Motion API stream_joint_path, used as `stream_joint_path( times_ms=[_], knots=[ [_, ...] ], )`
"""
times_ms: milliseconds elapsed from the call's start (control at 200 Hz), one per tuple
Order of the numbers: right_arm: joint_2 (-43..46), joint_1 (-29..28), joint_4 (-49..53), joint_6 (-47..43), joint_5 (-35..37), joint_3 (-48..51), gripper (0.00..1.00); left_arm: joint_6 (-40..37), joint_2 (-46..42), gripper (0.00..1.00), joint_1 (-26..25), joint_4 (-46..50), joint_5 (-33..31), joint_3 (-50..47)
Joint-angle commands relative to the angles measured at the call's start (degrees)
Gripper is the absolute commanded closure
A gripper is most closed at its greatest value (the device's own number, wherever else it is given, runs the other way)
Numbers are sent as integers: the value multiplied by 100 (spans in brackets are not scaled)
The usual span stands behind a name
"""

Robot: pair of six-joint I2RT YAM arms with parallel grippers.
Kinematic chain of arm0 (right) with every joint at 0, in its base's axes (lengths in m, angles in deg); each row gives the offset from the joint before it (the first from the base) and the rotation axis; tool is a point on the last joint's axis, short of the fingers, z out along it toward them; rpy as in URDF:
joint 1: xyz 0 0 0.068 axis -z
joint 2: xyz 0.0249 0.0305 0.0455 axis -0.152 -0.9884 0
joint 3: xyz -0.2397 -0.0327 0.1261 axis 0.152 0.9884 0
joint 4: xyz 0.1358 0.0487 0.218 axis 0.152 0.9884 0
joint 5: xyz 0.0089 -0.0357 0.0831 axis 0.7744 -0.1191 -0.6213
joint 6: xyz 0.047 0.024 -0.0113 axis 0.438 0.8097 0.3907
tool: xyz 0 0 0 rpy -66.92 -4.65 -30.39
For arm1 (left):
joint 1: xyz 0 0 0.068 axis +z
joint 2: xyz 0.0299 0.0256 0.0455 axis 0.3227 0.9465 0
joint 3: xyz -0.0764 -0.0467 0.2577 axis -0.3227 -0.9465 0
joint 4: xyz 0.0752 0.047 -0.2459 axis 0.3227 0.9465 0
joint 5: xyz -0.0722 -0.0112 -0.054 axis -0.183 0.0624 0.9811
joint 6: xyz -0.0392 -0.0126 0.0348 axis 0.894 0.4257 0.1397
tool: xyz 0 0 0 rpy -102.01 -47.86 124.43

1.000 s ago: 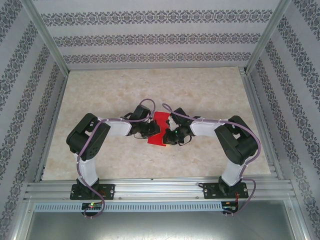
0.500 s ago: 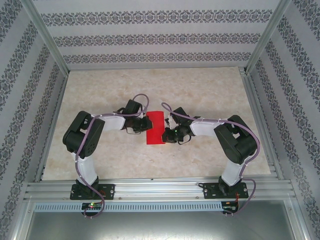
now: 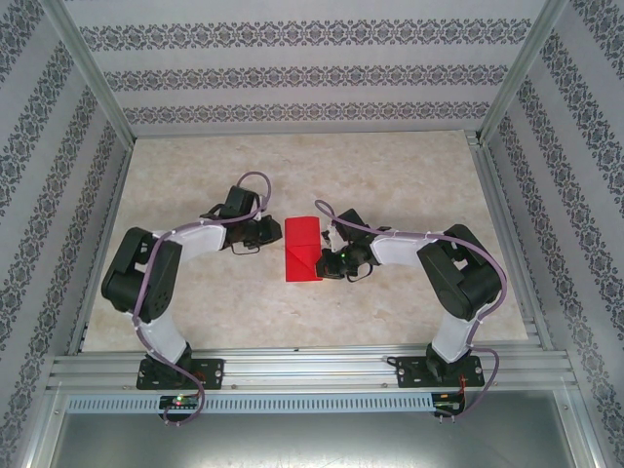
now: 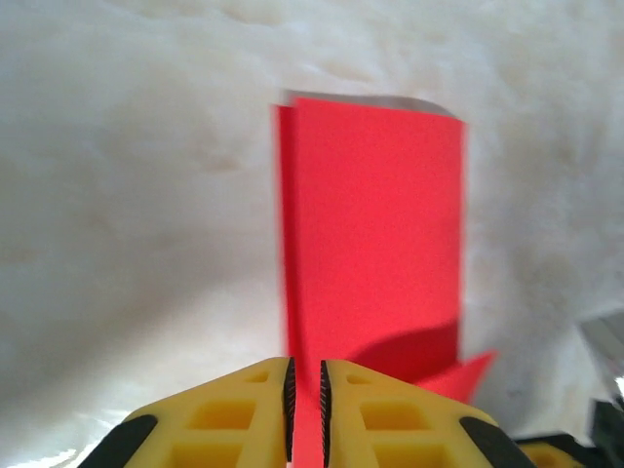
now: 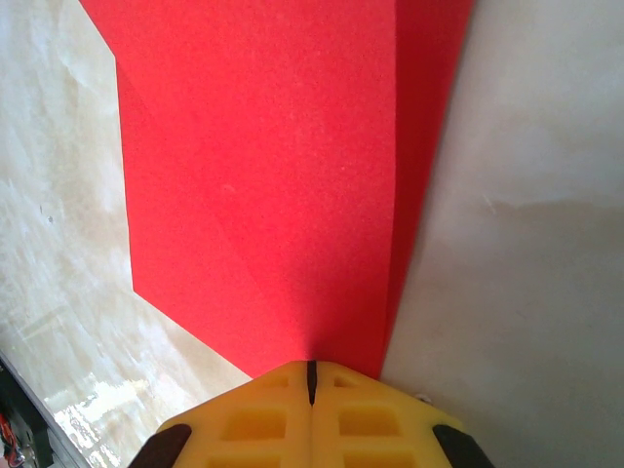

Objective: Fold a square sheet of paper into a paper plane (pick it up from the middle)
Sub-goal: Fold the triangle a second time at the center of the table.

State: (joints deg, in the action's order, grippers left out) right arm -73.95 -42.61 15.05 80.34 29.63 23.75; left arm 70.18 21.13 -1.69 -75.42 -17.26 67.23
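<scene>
We are seeing the square sheet of paper (image 3: 302,250) showing plain bright red. The table (image 3: 390,175) is showing pale beige marbling. The walls (image 3: 292,78) are carrying grey floral stripes on white. The left gripper (image 4: 305,378) and the right gripper (image 5: 312,375) are showing yellow with black edges, the arms (image 3: 210,239) black and white, the cables (image 3: 409,234) purple.

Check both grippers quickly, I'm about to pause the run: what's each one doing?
Left gripper: jaws slightly apart, gripping nothing.
Right gripper: closed, pinching the red paper.
</scene>
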Motion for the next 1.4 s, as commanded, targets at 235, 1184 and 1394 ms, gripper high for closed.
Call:
stream_joint_path(
  times_ms=[235,1184,1394],
  knots=[
    [-25,11,629,87,-12,255,100,704,431,88,-804,-938,181,-129],
    [-519,205,456,131,-35,-975,97,796,388,90,-806,-1076,58,-449],
    [-737,209,613,58,-63,-1142,97,814,431,90,-806,-1113,29,-469]
  ],
)
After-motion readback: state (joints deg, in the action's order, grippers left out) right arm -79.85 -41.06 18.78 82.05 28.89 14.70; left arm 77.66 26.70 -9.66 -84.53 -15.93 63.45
